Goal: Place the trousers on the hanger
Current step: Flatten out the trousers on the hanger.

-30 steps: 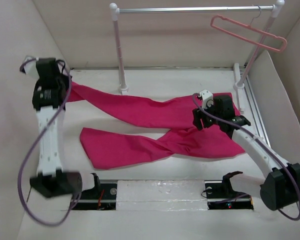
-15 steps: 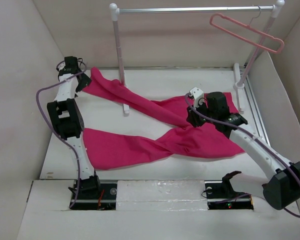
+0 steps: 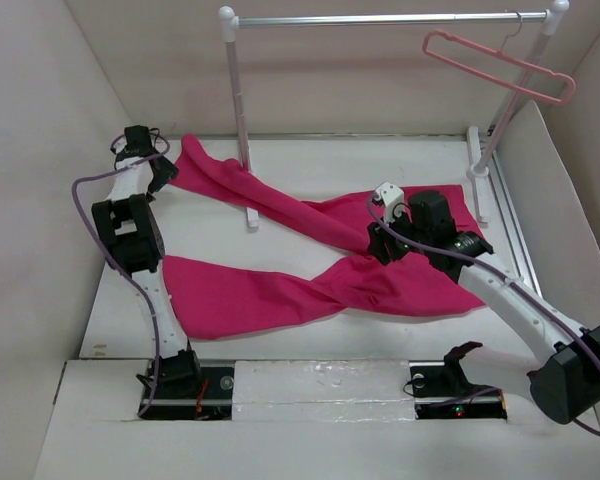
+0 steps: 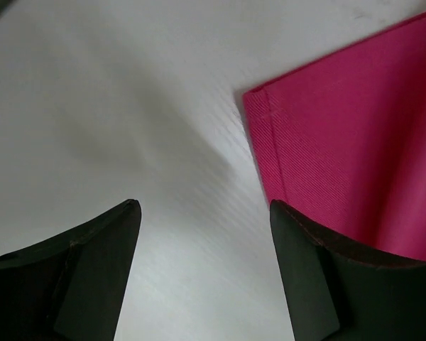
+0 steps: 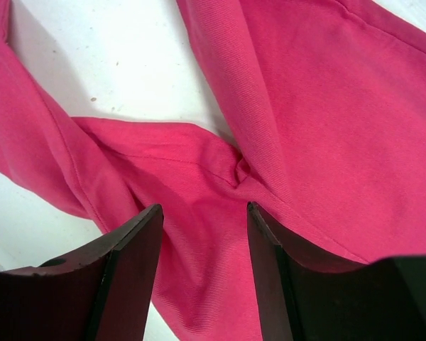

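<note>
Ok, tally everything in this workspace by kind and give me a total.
trousers: 1
hanger: 1
clothes rail: 1
grippers: 2 (left gripper, right gripper)
Total: 5

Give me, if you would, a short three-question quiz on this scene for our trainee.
1. True or false: the hanger hangs on the rail, clear of the trousers.
2. The left gripper is: A) open and empty; B) shut on the trousers; C) shut on the hanger.
3. Which part of the trousers lies under the open right gripper?
Key: 1 true; 2 A; 3 where the two legs join.
</note>
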